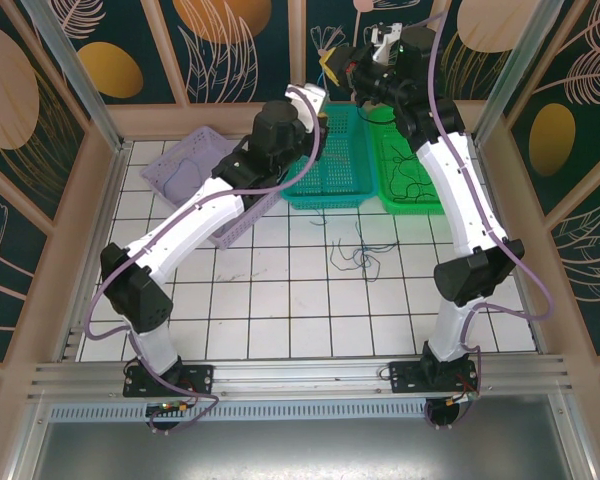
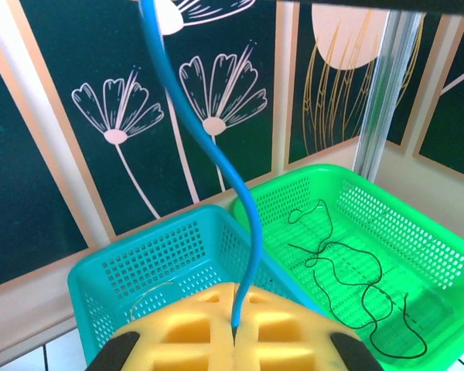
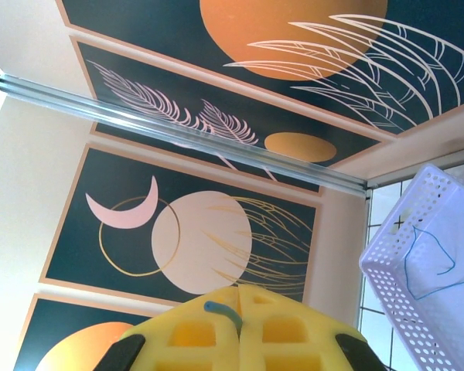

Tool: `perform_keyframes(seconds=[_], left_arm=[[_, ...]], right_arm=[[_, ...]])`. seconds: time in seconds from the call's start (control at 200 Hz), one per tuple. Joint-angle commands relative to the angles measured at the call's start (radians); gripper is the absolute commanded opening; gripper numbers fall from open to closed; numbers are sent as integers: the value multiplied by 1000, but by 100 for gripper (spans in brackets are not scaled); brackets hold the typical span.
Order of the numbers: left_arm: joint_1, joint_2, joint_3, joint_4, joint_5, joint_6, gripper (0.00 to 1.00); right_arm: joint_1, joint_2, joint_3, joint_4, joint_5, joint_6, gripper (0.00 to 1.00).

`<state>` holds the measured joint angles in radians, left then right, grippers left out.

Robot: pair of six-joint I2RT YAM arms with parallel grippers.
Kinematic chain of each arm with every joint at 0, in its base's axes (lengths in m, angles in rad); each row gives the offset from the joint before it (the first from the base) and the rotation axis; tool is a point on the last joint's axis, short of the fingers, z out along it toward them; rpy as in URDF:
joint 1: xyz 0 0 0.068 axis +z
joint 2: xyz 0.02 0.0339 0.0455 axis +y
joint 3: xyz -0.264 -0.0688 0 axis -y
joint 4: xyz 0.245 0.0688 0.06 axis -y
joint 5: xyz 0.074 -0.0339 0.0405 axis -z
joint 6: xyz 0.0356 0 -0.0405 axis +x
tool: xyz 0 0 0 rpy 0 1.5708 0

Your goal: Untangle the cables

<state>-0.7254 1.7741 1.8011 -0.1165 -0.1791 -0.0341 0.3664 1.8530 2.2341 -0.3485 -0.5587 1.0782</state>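
A blue cable (image 2: pixel 216 154) rises from between the yellow pads of the left gripper (image 2: pixel 236 334), which is clamped on it above the teal basket (image 2: pixel 139 259). A short blue cable end (image 3: pixel 221 312) pokes from the right gripper (image 3: pixel 240 328), whose jaws are closed on it too. A black cable (image 2: pixel 348 282) lies curled in the green basket (image 2: pixel 425 232), a thin blue cable (image 3: pixel 429 267) in the lilac basket (image 3: pixel 394 286), and a loose tangle of cables (image 1: pixel 358 255) rests on the white tiled table (image 1: pixel 280 300) before the 3 baskets
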Motion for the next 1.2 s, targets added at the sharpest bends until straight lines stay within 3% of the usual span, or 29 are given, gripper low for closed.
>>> perform_keyframes(seconds=[0.0, 0.05, 0.175, 0.31, 0.546, 0.941, 1.196], left_arm=[[7, -114, -68, 85, 19, -69, 0], [20, -137, -78, 73, 39, -103, 0], [87, -185, -69, 16, 103, -199, 0], [151, -216, -47, -45, 134, -263, 0], [275, -195, 70, -154, 124, -377, 0], [422, 19, 443, -401, 41, -340, 0], [511, 54, 300, -364, 135, -419, 0]], right_arm=[[0, -13, 7, -1, -8, -28, 0], [-9, -14, 1, -4, -9, -34, 4], [-33, -41, -27, 0, 6, -59, 47], [-63, -73, -37, -29, 32, -98, 64], [-108, -231, -251, 9, 129, -153, 69], [-124, -387, -598, 69, 73, -120, 67], [-118, -396, -660, 80, 60, -112, 66]])
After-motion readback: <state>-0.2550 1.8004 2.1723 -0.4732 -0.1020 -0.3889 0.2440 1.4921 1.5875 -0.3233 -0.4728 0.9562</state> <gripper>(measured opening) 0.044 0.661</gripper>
